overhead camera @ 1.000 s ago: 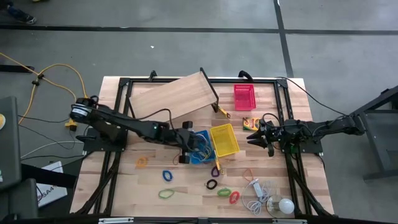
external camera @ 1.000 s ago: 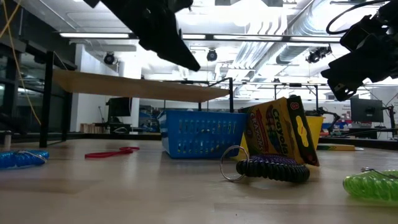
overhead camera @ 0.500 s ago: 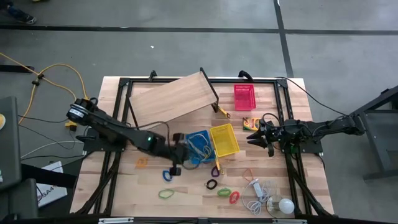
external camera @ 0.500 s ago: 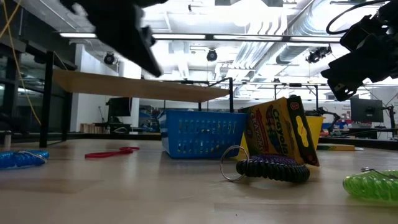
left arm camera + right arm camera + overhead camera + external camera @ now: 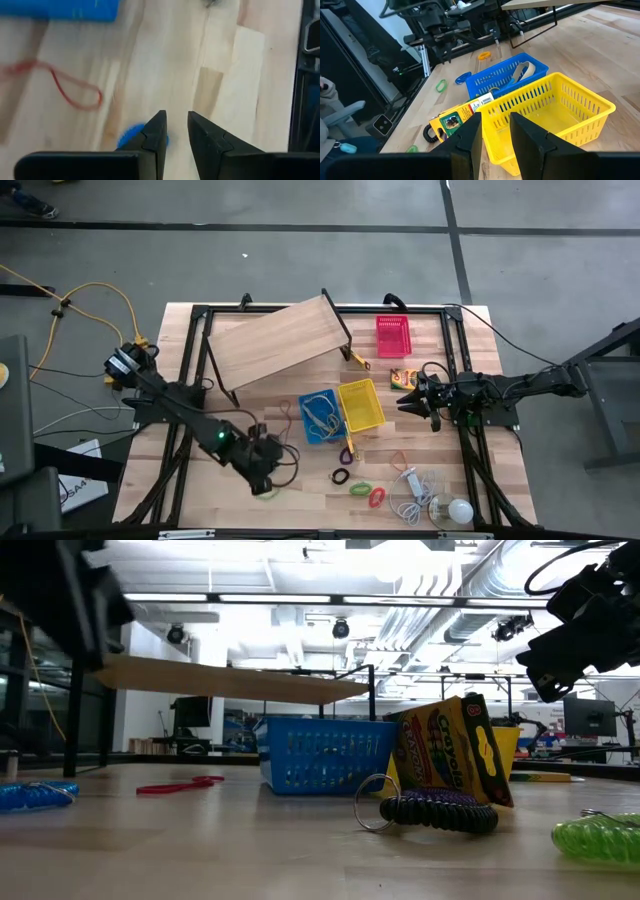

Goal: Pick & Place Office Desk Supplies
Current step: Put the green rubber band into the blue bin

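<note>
Left gripper (image 5: 268, 476) is low over the front-left part of the tabletop (image 5: 300, 490), directly above a blue band (image 5: 131, 136). In the left wrist view the blue band lies just beyond the fingertips, partly hidden by one finger; a red band (image 5: 75, 92) lies a little farther on, apart from it, and the blue basket (image 5: 320, 417) sits beyond that.

Step in hand, as judged: pick the blue band. To do it well, centre the band's rim between the fingers, come straight down until the tips reach the wood, and close on one side of the loop rather than over the whole ring. Keep clear of the red band so only one loop comes up.

Left gripper: fingers part open with a narrow gap, nothing between them, not touching the band as far as can be seen.

Right gripper (image 5: 405, 404) waits over the right side, just beside the yellow basket (image 5: 361, 404). Its fingers are also narrowly parted and empty.

Crayon box (image 5: 456, 120) leans against the front of the baskets. Red basket (image 5: 392, 336) stands at the back right. More bands lie scattered along the front edge.
</note>
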You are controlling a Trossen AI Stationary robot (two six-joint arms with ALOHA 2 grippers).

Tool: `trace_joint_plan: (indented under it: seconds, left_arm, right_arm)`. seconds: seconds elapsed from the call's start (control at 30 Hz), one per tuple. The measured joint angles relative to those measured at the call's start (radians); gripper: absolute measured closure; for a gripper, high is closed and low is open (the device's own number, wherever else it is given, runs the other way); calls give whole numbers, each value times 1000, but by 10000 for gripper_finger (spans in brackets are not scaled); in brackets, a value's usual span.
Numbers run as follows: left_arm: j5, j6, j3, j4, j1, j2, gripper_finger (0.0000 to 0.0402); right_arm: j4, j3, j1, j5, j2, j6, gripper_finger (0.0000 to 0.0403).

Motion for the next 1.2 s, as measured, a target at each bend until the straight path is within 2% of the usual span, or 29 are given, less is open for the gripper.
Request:
trace_joint_plan:
  seconds: [0.3, 0.6, 1.2]
  left_arm:
    - [43, -326, 0, -8, -88, 58, 328]
    - [106, -537, 0, -1, -159, 125, 328]
    - [128, -609, 0, 8, -161, 197, 328]
  right_arm:
    - [0, 0, 0, 0, 0, 0, 314]
    - [0, 0, 0, 0, 0, 0, 314]
    - [0, 0, 0, 0, 0, 0, 314]
